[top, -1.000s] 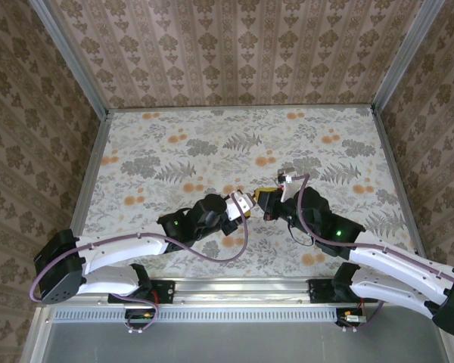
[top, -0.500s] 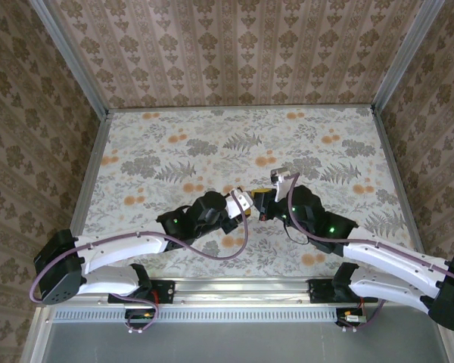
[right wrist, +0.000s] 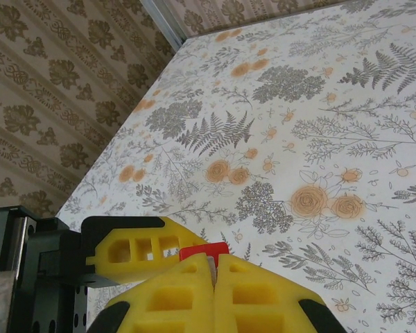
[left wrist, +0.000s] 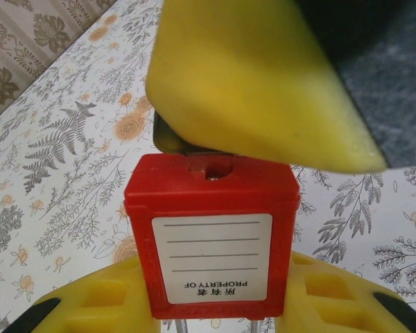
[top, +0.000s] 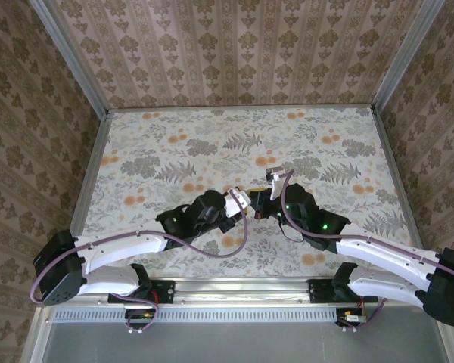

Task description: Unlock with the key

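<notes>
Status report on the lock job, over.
Left tool clamped on red padlock. Right tool shut on key, blade at padlock's keyhole face, insertion unclear. No obstruction seen.

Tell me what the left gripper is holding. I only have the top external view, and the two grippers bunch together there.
Observer: In the left wrist view, the left gripper clamps a red rectangular plastic padlock between its yellow fingers.
Operator: Any markings on it?
Observer: A white lined label reading PROPERTY OF faces the camera, upside down.
Operator: And the key?
Observer: The shut right gripper pinches a dark metal key blade against the padlock's keyhole face. I cannot tell whether it is inside.
</notes>
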`<state>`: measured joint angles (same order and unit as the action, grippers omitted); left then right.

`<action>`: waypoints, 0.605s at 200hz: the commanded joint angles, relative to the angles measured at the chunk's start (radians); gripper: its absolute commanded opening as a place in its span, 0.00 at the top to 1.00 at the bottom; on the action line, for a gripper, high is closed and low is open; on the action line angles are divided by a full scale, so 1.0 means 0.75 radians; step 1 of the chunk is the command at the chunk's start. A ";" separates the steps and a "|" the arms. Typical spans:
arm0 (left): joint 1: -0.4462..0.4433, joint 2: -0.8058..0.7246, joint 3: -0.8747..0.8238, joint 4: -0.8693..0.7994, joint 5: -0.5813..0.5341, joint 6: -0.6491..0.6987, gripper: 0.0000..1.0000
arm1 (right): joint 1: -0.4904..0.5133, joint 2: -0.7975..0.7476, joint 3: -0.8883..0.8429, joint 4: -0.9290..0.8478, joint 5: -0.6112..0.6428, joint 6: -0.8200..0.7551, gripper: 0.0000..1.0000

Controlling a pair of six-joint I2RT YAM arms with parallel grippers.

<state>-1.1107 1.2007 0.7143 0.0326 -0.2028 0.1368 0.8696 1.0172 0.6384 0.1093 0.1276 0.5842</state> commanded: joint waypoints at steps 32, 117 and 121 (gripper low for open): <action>0.004 -0.060 0.101 0.248 0.027 0.031 0.70 | 0.032 0.041 -0.010 -0.096 -0.125 0.025 0.96; 0.004 -0.066 0.050 0.230 0.035 -0.010 0.70 | 0.028 0.022 0.040 -0.141 -0.105 -0.016 0.91; 0.004 -0.067 0.048 0.231 0.035 -0.011 0.70 | 0.027 0.021 0.043 -0.143 -0.105 -0.016 0.91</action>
<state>-1.1091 1.1980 0.7143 0.0380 -0.2016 0.1387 0.8696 1.0183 0.6548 0.0921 0.1276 0.5808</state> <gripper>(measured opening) 0.370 0.087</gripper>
